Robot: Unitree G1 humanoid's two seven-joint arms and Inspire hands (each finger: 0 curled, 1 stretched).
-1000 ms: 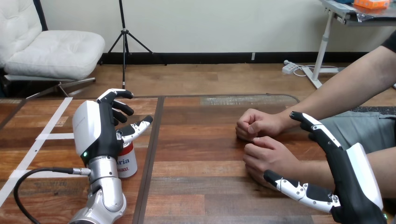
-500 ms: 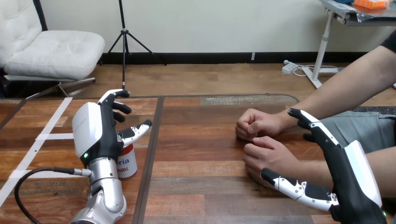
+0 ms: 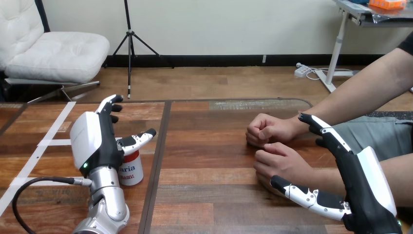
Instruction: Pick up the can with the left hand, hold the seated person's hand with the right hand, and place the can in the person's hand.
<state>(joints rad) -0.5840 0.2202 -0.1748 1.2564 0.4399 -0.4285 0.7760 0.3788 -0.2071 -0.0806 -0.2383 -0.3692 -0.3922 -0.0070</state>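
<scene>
Can [image 3: 130,169] stood upright on the wooden table [image 3: 209,195], just left of the dark seam [image 3: 159,146] that ran across the table top. It was white below, with a red band near its top. The left hand [image 3: 95,141] was raised just beside the can, on the side away from the seam, with its white back turned to the camera and its palm turned toward the can. Its fingers [image 3: 108,103] pointed forward and were not bent around anything. Its thumb [image 3: 140,140] reached out toward the seam, above the top of the can. I could not tell if the thumb or the palm touched the can, because the hand hid that side of it. No finger was closed on the can.

Well to the right of the seam, the person's farther hand [image 3: 265,129] and the person's nearer hand [image 3: 281,163] rested on the table as loose fists, close to each other. The right hand [image 3: 363,195] was also spread wide. Its fingers [image 3: 326,132] stretched beside the farther hand's wrist, and its thumb [image 3: 302,194] lay on the near side of the nearer hand's wrist, so both of the person's hands were between them. Neither was curled around a wrist, and it was not clear if they touched one.
</scene>
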